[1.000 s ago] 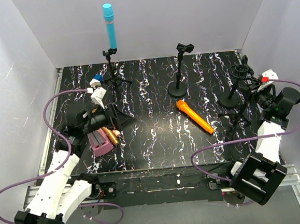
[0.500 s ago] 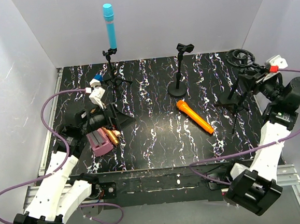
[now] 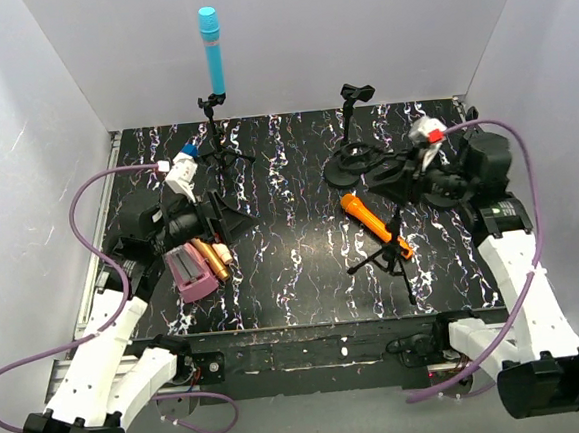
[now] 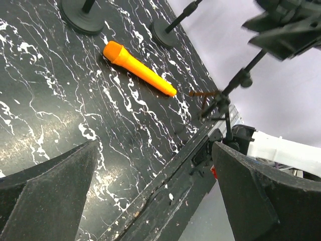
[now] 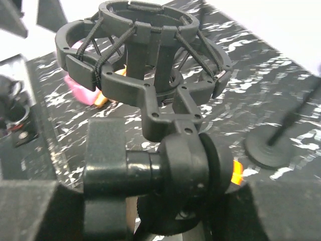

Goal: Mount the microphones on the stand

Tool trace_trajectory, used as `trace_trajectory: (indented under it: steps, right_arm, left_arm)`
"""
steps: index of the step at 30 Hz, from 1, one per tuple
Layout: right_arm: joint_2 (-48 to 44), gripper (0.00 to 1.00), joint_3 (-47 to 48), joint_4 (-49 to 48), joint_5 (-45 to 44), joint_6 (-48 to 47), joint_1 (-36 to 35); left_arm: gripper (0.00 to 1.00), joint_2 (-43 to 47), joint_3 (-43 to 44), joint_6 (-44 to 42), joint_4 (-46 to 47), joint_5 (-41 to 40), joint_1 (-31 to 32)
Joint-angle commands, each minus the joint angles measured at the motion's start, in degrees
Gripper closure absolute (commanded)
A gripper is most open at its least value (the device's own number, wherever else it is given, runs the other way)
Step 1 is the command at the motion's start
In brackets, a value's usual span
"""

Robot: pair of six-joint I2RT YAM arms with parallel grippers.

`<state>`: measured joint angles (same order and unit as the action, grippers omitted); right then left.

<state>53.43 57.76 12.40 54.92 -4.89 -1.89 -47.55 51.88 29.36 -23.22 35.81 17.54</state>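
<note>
Orange microphone lay along 10-to-4 o'clock, at 7 o'clock of nearer right gripper, which clamped shock-mount stand; left gripper agape.

The surface is showing a glossy black finish veined with white, catching soft reflections around the orange microphone, whose smooth, plastic-looking body is reading as satin. Close by the orange microphone, the shock-mount stand is looking like matt black plastic strung with woven elastic cords. Well left of it, the golden-brown microphone is giving off a metallic sheen.
</note>
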Motion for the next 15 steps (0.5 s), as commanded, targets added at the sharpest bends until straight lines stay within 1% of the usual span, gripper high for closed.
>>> trace_trajectory:
  steps: [1,4,10,15]
  right_arm:
    - [2.11,0.99,3.07,0.97,-1.65,-3.20,-8.72]
    - [4.13,0.99,2.36,-2.29,-2.62,-4.69,-12.95]
    - [7.74,0.99,0.34,-7.21,-7.45,-9.00,-18.49]
    - [11.42,0.99,-0.45,-11.87,-10.17,-10.23,-22.62]
  left_arm:
    - [0.02,-0.70,3.93,-1.06,-2.53,-2.59,0.21]
    - [0.02,0.09,4.37,-0.80,-3.41,-4.52,0.13]
    - [0.02,1.84,3.59,0.52,-4.64,-7.07,0.21]
    - [0.02,3.16,2.53,1.57,-5.08,-8.21,0.13]
